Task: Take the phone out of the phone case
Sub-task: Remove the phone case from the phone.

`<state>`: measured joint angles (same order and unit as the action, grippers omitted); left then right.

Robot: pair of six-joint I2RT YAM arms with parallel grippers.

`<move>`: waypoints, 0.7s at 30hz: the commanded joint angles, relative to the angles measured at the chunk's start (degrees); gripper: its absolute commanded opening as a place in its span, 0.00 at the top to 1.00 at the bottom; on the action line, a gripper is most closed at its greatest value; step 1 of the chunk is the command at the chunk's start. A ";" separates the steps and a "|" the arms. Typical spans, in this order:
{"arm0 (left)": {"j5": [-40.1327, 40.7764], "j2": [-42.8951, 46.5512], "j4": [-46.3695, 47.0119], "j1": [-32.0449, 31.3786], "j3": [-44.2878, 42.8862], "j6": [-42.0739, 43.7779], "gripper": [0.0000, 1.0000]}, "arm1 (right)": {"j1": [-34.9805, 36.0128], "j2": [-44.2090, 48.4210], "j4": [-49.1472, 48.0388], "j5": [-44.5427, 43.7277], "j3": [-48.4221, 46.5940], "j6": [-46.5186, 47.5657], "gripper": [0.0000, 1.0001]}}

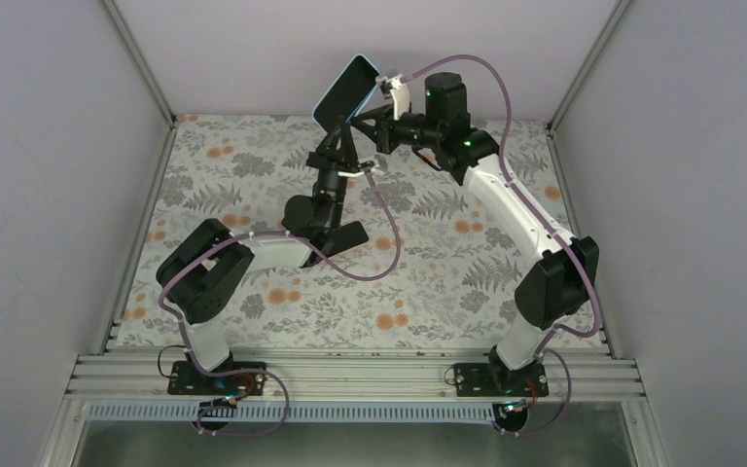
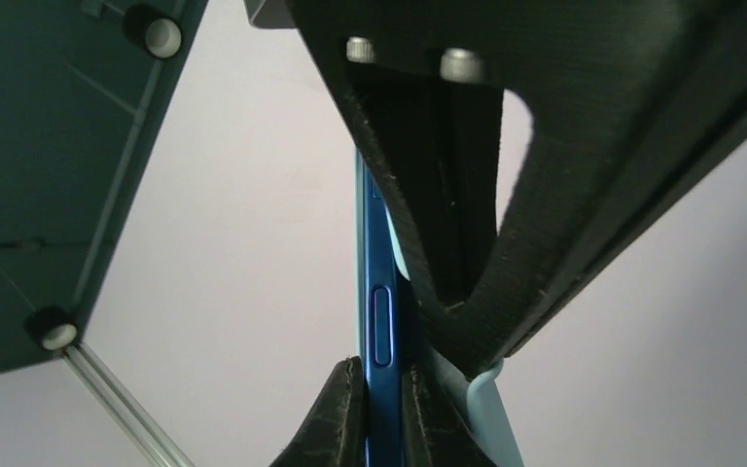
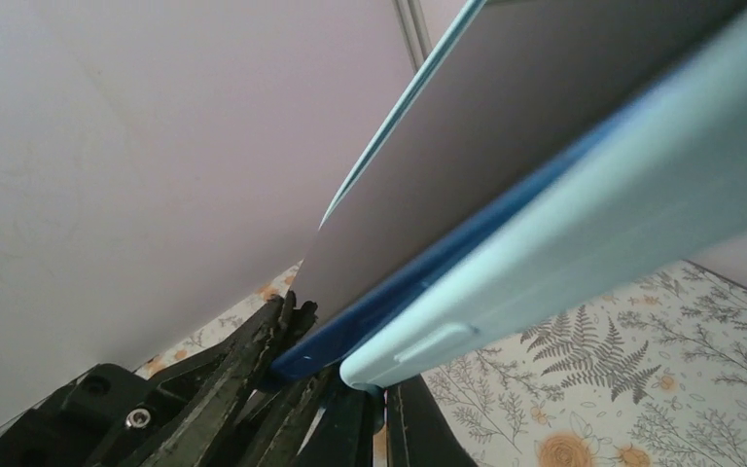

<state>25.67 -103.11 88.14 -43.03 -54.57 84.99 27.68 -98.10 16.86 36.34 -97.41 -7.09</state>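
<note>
Closest to me, the flowered table (image 1: pixel 428 292) carries nothing of the task. Both my arms reach out from its near edge and meet in the air above the middle of its far edge.

There my left gripper (image 2: pixel 381 409) is clamped tight on the phone (image 2: pixel 381 321), pads pressed on the two faces of its dark blue body just below the side button. My right gripper (image 3: pixel 381 428) is closed on the pale blue phone case (image 3: pixel 584 243), pinching its rim at the lower end. I hold them this way so each hand owns one part and I can pull them apart. By my jaws the blue edge already stands a little proud of the case, so I judge the peel begun but not done.

Farther out, the phone is clear of the table, its long axis slanting from my jaws up toward the back wall and leaning right. The free end points at the far wall. The dark face looks back toward my bases, with the case rim framing it.
</note>
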 commanded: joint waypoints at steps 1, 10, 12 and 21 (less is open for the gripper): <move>-1.78 1.04 13.64 -1.44 -2.28 1.23 0.98 | 0.07 0.19 -0.27 -5.38 1.34 0.74 0.97; 0.30 5.76 6.88 -4.35 -0.19 -1.75 0.98 | -0.88 0.51 -0.71 -15.54 2.30 1.81 0.97; 1.17 8.39 1.48 -5.09 0.58 -4.99 0.98 | -0.89 0.45 -0.61 -20.38 2.17 2.98 0.97; 3.56 20.52 -19.65 -6.48 6.43 -13.48 0.98 | -3.20 1.13 0.53 -27.00 4.19 10.23 0.97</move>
<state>29.36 -86.50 72.14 -49.89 -52.42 74.41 26.13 -97.89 16.97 11.33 -95.24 -1.23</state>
